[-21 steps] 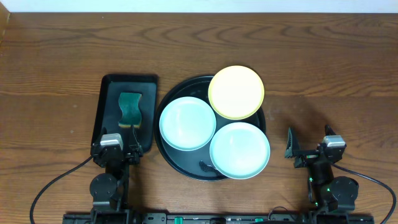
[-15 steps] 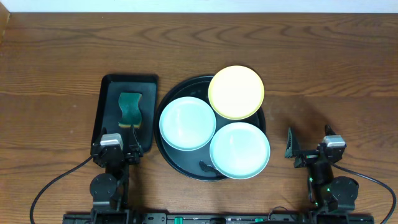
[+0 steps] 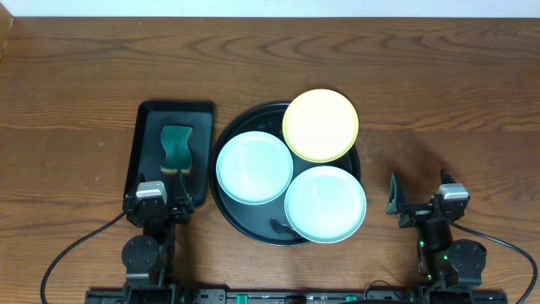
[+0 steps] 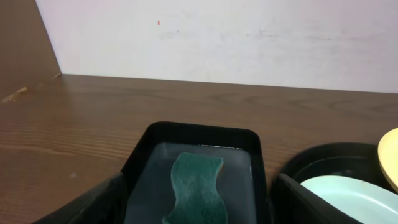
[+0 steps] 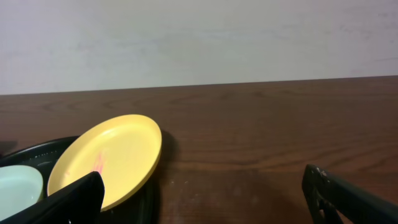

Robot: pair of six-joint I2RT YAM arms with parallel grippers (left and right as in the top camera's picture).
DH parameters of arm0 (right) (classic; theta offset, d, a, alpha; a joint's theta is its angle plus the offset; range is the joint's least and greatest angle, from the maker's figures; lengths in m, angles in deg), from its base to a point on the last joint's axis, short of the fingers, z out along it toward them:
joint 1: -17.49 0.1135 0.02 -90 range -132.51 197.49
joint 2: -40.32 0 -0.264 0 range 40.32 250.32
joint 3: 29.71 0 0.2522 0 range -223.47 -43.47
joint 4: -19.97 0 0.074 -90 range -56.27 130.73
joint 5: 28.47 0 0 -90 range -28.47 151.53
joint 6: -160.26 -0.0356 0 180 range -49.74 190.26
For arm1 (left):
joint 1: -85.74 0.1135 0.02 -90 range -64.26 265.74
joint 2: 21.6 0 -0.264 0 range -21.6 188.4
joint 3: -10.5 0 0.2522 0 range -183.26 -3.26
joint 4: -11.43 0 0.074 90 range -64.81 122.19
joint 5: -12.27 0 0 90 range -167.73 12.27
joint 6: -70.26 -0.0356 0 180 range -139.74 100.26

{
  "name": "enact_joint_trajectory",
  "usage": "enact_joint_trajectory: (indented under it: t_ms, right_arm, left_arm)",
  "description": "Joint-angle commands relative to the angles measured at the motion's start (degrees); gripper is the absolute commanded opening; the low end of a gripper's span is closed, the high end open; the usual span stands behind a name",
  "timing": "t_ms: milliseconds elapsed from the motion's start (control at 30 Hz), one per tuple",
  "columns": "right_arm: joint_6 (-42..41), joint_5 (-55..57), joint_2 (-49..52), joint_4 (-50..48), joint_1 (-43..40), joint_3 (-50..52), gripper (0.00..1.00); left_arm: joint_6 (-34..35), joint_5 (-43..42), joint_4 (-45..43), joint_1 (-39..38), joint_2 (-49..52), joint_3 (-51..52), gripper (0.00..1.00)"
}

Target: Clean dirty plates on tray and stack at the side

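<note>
Where arms park: near table edge, left gripper [image 3: 159,203] at near end of rectangular tray [image 3: 145,143], right gripper [image 3: 420,203] right of round tray, neither touching anything.
Left jaws: spread wide, nothing between.
Right jaws: spread wide, nothing between.
Round tray [image 3: 245,226]: black, raised rim, mid-table, just right of rectangular tray.
Left mint plate [image 3: 254,166]: flat inside round tray, left side.
Near mint plate [image 3: 326,203]: inside round tray, near-right, edge meeting left mint plate.
Yellow plate [image 3: 320,125]: far side of round tray, propped on rim, tilted, partly overhanging table; faint pink smear on face in right wrist view.
Rectangular tray contents: green sponge [image 3: 176,148], wavy-edged, lying flat.
Small dark item [image 3: 278,225]: on round tray floor by near mint plate, too small to tell.
Surface: table [image 3: 76,76], dark brown wood, grain running left to right, slight sheen.
Room: plain off-white wall [image 4: 249,37] right behind far table edge; brown panel [image 4: 22,37] at left corner.
</note>
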Motion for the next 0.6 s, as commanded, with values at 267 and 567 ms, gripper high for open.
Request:
enact_joint_trajectory:
  t_ms: [267,567]
  right_arm:
    - [-0.5,-0.3,-0.2,0.2,0.5,0.1,0.99]
    - [-0.6,-0.3,-0.2,-0.9,0.5,0.1,0.99]
  left_arm:
    - [-1.0,0.5,2.8,0.2,0.1,0.8,0.75]
    - [-1.0,0.5,2.8,0.2,0.1,0.8,0.75]
